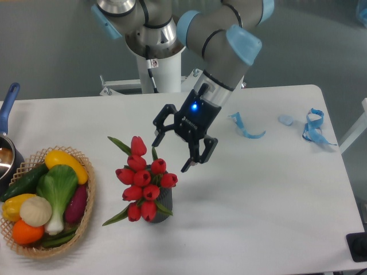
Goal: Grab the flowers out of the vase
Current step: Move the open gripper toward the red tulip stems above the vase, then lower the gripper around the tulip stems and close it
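One bunch of flowers [143,183] stands in one vase [159,205], just below and left of the jaws. The gripper [175,150] hangs above the blooms with jaws apart, holding nothing. About ten red buds are countable, with several green leaves. Judged light, soft and easily crushed; best taken by the bundled stems under the heads, not by the buds. One basket [86,217] of toy vegetables [54,192] sits well left of the jaws.

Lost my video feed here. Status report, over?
Gripper open, empty, above and right of the flowers. Flowers in the vase. Nothing between them.
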Robot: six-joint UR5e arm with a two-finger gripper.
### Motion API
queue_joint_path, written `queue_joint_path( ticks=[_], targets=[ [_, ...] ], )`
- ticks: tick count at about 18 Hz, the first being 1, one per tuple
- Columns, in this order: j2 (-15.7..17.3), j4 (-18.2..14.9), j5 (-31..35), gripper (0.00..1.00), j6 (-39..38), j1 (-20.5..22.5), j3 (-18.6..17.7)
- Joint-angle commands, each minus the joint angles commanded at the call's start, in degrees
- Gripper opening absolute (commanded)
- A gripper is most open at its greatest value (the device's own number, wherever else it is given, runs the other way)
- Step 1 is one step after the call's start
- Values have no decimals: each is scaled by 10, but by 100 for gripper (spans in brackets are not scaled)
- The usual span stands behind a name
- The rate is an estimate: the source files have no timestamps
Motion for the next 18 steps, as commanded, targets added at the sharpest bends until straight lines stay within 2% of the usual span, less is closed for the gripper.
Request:
queue_joint_path(
  ticks=[11, 16, 17, 18],
  targets=[
    [-39, 4, 4, 100, -1, -28, 31],
    [-46, 4, 4, 100, -2, -40, 38],
    [-47, 4, 4, 99, -2, -42, 40],
    [-48, 4, 4, 94, -2, -42, 40]
  ],
)
